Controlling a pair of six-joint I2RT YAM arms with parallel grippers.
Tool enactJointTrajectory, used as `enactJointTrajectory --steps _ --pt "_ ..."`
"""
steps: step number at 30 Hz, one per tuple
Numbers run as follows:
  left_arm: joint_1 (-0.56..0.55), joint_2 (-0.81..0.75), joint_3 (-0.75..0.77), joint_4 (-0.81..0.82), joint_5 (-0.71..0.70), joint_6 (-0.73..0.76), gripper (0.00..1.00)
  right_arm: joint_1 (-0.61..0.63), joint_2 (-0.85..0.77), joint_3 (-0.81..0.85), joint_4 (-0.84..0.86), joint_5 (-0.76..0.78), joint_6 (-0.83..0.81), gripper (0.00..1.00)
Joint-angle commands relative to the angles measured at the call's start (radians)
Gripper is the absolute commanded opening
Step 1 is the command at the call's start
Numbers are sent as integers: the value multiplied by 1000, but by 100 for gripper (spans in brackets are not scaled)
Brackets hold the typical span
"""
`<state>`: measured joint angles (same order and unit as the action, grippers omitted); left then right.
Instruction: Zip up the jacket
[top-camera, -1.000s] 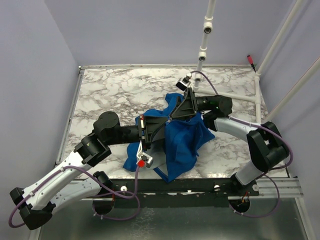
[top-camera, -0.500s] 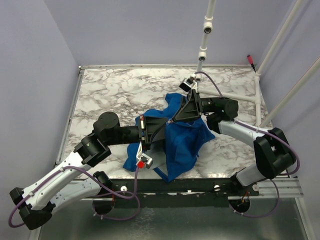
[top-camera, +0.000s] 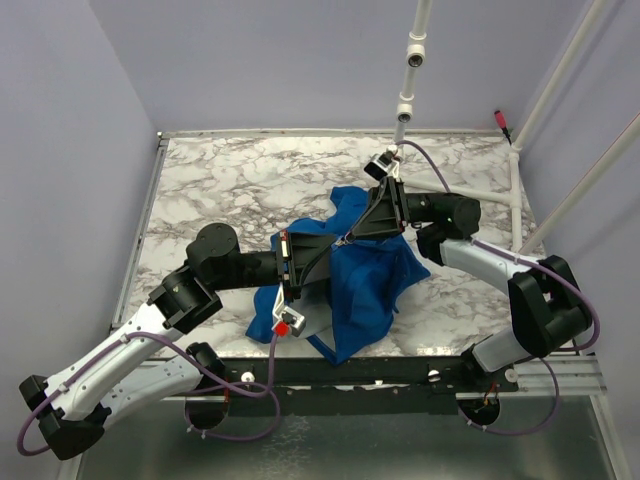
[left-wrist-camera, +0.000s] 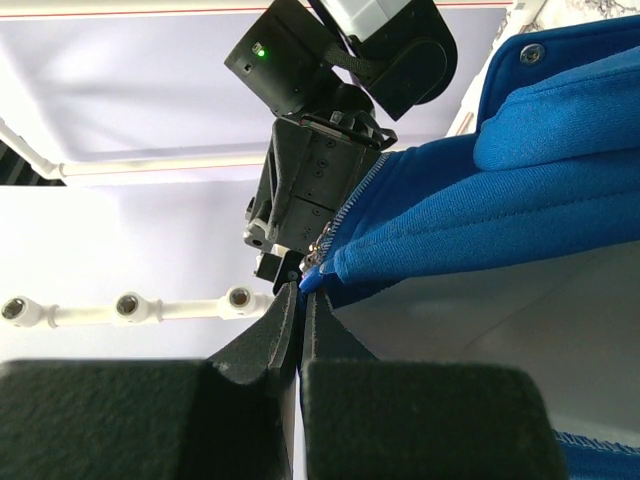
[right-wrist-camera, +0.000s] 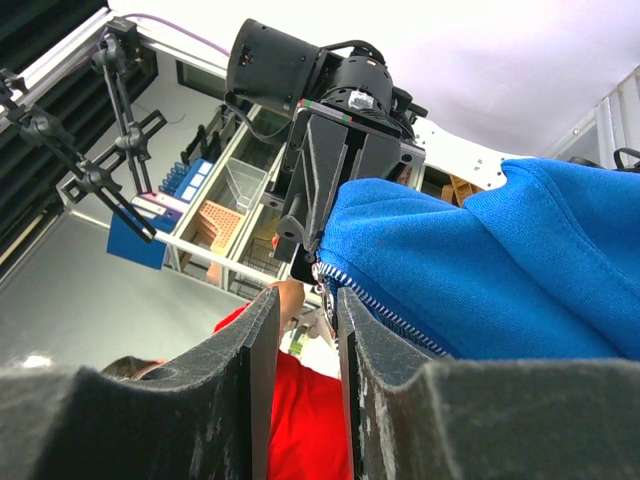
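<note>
The blue jacket (top-camera: 365, 285) lies bunched on the marble table, and part of it is lifted between both grippers. My left gripper (left-wrist-camera: 300, 290) is shut on the jacket's (left-wrist-camera: 500, 220) lower edge, right at the end of the zipper. My right gripper (right-wrist-camera: 305, 295) faces it from the other side. Its jaws stand a little apart, with the metal zipper pull (right-wrist-camera: 326, 300) hanging between them, close to one finger. The zipper teeth (right-wrist-camera: 390, 315) run off along the blue edge. In the top view the two grippers meet tip to tip, left (top-camera: 338, 244) and right (top-camera: 351, 238).
The marble table (top-camera: 220, 180) has a raised metal rim. A white pipe frame (top-camera: 405, 100) hangs over the far edge, and another pipe (top-camera: 480, 192) lies at the right. A person in red (right-wrist-camera: 300, 420) shows beyond the right fingers.
My right gripper's jaws have narrowed around the zipper pull, and its arm has shifted slightly to the right. The left gripper has kept its hold and has not moved.
</note>
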<state>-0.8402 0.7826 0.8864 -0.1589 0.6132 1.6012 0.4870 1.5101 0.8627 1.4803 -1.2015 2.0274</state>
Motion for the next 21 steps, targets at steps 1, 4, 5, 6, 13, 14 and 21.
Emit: enactJointTrajectory --steps 1,4,5,6,13,14,21 --pt "-5 -9 14 39 37 26 0 -2 -14 -22 256 -15 3 32" --pt "-4 -8 14 39 39 26 0 -2 -8 -21 256 -15 1 29" --pt "-5 -8 15 39 39 26 0 -3 -6 -19 256 -16 2 28" --pt "-4 -8 15 39 37 26 0 -2 -3 -18 256 -16 2 26" --pt "-5 -8 14 39 37 22 0 -2 12 -12 256 -29 6 1" --pt "-4 -8 14 39 37 21 0 -2 16 -11 255 -33 7 1" --pt "-5 -12 11 39 37 1 0 -18 -10 -1 138 -91 -99 1"
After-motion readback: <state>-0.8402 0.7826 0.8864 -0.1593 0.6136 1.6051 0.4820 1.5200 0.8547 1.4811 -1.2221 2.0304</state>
